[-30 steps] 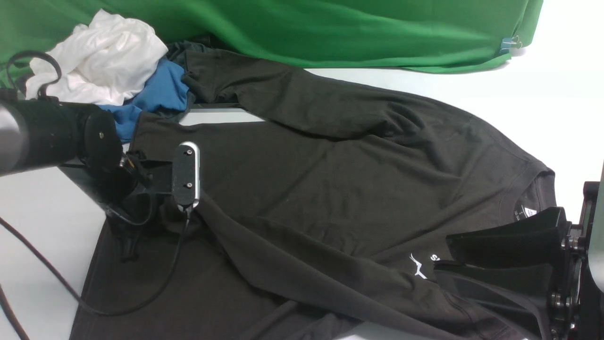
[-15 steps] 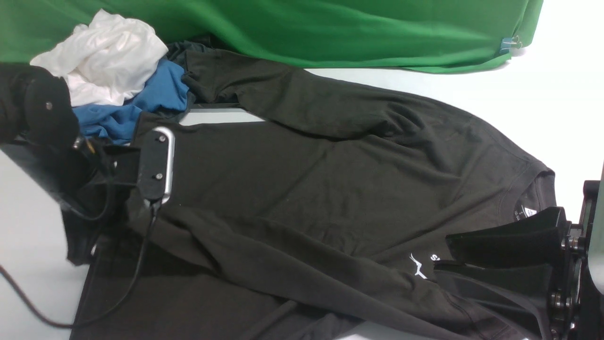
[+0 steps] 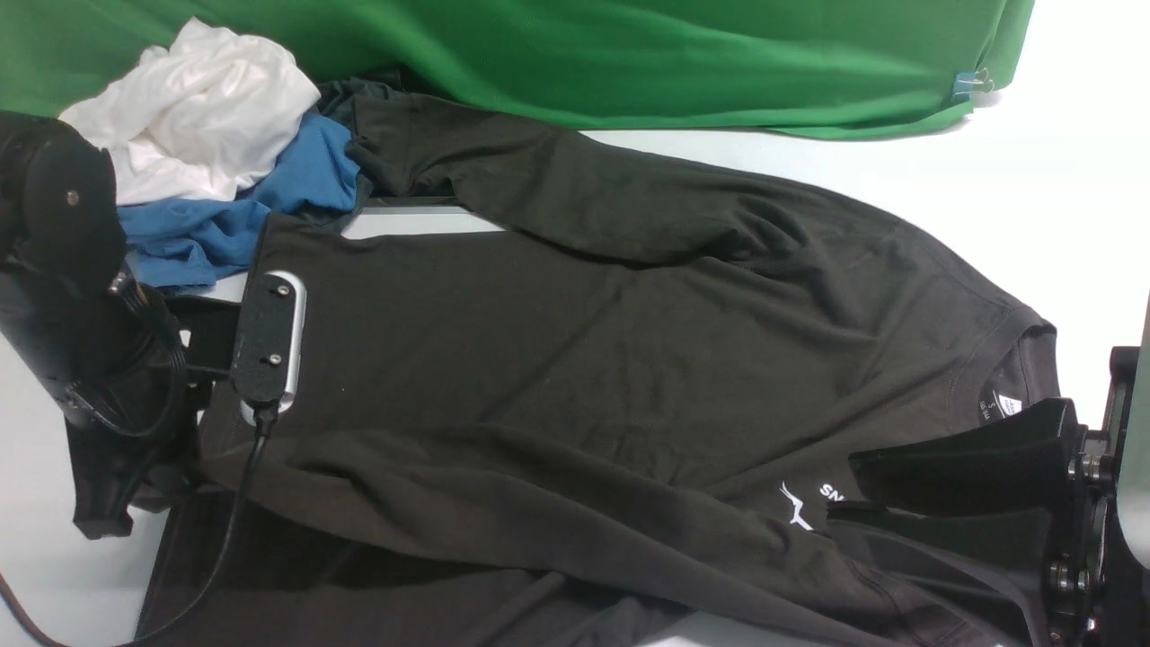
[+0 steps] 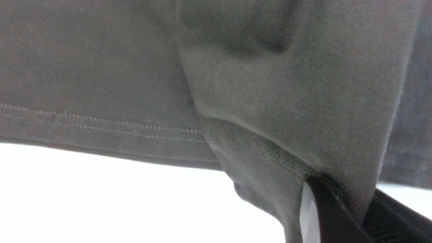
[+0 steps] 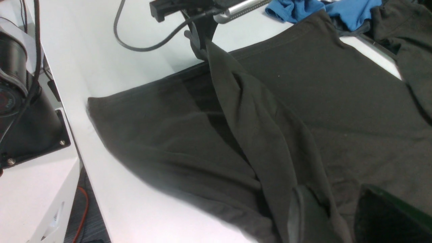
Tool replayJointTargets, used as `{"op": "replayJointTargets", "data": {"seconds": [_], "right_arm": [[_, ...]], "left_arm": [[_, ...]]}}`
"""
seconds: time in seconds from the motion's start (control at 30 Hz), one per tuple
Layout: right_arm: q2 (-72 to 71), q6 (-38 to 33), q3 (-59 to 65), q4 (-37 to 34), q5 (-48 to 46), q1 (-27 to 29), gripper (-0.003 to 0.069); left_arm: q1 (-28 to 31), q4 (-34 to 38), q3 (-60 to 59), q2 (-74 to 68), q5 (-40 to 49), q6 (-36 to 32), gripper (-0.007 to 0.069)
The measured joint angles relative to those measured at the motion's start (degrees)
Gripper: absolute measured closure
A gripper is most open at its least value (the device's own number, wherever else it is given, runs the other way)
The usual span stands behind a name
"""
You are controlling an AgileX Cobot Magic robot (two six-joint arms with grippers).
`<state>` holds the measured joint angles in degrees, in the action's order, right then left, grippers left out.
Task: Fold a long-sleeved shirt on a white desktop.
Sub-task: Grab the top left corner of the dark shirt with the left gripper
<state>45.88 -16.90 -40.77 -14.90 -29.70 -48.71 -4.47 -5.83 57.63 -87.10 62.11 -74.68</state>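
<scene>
Where the white tabletop [image 3: 1033, 198] reaches its far edge, a green cloth [image 3: 629, 54] hangs as the backdrop, with a small clip [image 3: 976, 83] at its right corner. We see the shirt [image 3: 584, 359] spread over most of the tabletop, collar toward our right and hem toward our left. Its white logo [image 3: 802, 509] and neck label [image 3: 1004, 406] show close to our right hand [image 3: 849, 490]. That hand is partly open over the shirt at the near shoulder. Our left hand [image 5: 201, 42] is clenched on the cuff of the near sleeve [image 5: 249, 111], which runs raised and drawn out across the body to the hem's edge. The far sleeve [image 3: 539, 180] lies bent along the backdrop, its end touching a blue garment [image 3: 305, 171]. A crumpled white garment [image 3: 198, 108] lies partly over that one at the far left. From the front, our left arm [image 3: 63, 270], its wrist camera [image 3: 268, 337] and a black cable [image 3: 211, 566] hide part of the hem.
</scene>
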Motion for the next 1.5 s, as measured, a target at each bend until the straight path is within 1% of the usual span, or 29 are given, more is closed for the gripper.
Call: {"op": "replayJointTargets", "data": {"seconds": [0.17, 0.37, 0.53, 0.63, 0.73, 0.77, 0.83, 0.9, 0.97, 1.0, 1.03, 1.07, 1.1, 1.13, 1.17, 1.2, 1.23, 1.27, 1.3, 1.33, 1.37, 1.43, 1.47, 1.5], "right_arm": [[0.0, -0.1, 0.0, 0.0, 0.0, 0.0, 0.0421], [0.0, -0.2, 0.0, 0.0, 0.0, 0.0, 0.0421], [1.0, -0.2, 0.0, 0.0, 0.0, 0.0, 0.042], [3.0, 0.0, 0.0, 0.0, 0.0, 0.0, 0.0408], [5.7, 0.6, 0.0, 0.0, 0.0, 0.0, 0.0359], [7.1, 0.6, -0.1, 0.0, -0.3, 0.0, 0.0324], [9.5, 0.6, -1.0, 0.0, -1.6, 0.0, 0.0265], [13.3, 0.0, -4.0, 0.0, -5.6, 0.0, 0.0204], [16.7, -2.3, -7.3, 0.0, -9.2, 0.0, 0.0183], [17.5, -2.5, -7.7, 0.0, -9.6, 0.0, 0.0182], [20.5, -4.3, -10.9, 0.0, -12.1, 0.0, 0.0181], [22.6, -5.4, -13.1, 0.0, -13.1, 0.0, 0.0181], [24.8, -6.0, -15.2, 0.0, -13.9, 0.0, 0.0181], [27.1, -6.9, -17.5, 0.3, -14.4, 0.0, 0.0181], [28.5, -7.5, -18.8, 0.4, -14.7, 0.0, 0.0181], [30.7, -8.4, -21.1, 0.8, -15.4, 0.0, 0.0181], [33.5, -9.3, -23.8, 1.2, -16.5, 0.3, 0.0181], [34.0, -9.3, -24.2, 1.3, -16.7, 0.4, 0.0181], [37.3, -10.2, -27.4, 1.3, -18.3, 1.4, 0.0181], [40.3, -10.7, -30.0, 1.3, -19.6, 2.6, 0.0181], [42.3, -11.1, -31.7, 1.3, -20.4, 3.5, 0.0181], [46.8, -11.5, -35.5, 1.3, -22.0, 5.6, 0.0181], [50.3, -11.5, -38.0, 1.0, -22.7, 6.9, 0.0181], [50.4, -11.6, -38.4, 0.9, -22.8, 6.9, 0.0181]], "left_arm": [[0.0, -0.1, 0.0, 0.0, 1.8, -0.1, 0.0582], [0.0, -0.1, -1.6, 0.0, 1.3, 0.0, 0.0582], [0.0, -1.9, -7.0, 0.0, -0.4, 0.0, 0.0579], [0.0, -2.0, -8.6, 0.0, -1.8, 0.4, 0.0557], [0.0, -2.0, -8.8, 0.0, -2.4, 1.9, 0.0497], [0.0, -2.0, -8.8, 0.0, -2.6, 2.5, 0.0461], [0.0, -2.0, -8.8, 0.0, -2.6, 3.9, 0.0368], [0.0, -2.0, -8.8, 0.0, -2.6, 8.2, 0.0235], [0.0, -1.6, -8.9, 0.2, -2.6, 13.1, 0.0137], [0.0, -1.5, -8.9, 0.2, -2.6, 13.7, 0.0118], [0.0, -0.3, -8.9, 1.0, -3.5, 17.9, 0.0064], [0.0, 0.9, -8.9, 1.8, -4.6, 20.8, 0.0043], [0.0, 2.2, -8.9, 2.6, -5.8, 23.1, 0.0038], [0.0, 4.7, -8.9, 4.2, -7.4, 25.9, 0.0051], [0.0, 6.2, -8.9, 5.6, -8.6, 27.2, 0.0068], [0.0, 8.9, -8.9, 7.7, -10.1, 29.5, 0.0113], [0.0, 12.0, -9.0, 10.5, -11.5, 32.5, 0.019], [0.0, 12.5, -9.0, 10.5, -11.5, 33.0, 0.0205], [0.0, 15.3, -9.0, 14.1, -12.3, 35.6, 0.0324], [0.0, 17.0, -9.0, 18.0, -12.0, 36.9, 0.0436], [0.0, 17.9, -9.0, 19.6, -11.6, 37.4, 0.0496], [0.0, 19.7, -9.0, 25.5, -10.7, 38.5, 0.0571], [0.0, 20.9, -9.0, 29.2, -10.3, 39.2, 0.0596], [0.0, 20.9, -9.0, 29.8, -10.3, 39.2, 0.0596]]}}
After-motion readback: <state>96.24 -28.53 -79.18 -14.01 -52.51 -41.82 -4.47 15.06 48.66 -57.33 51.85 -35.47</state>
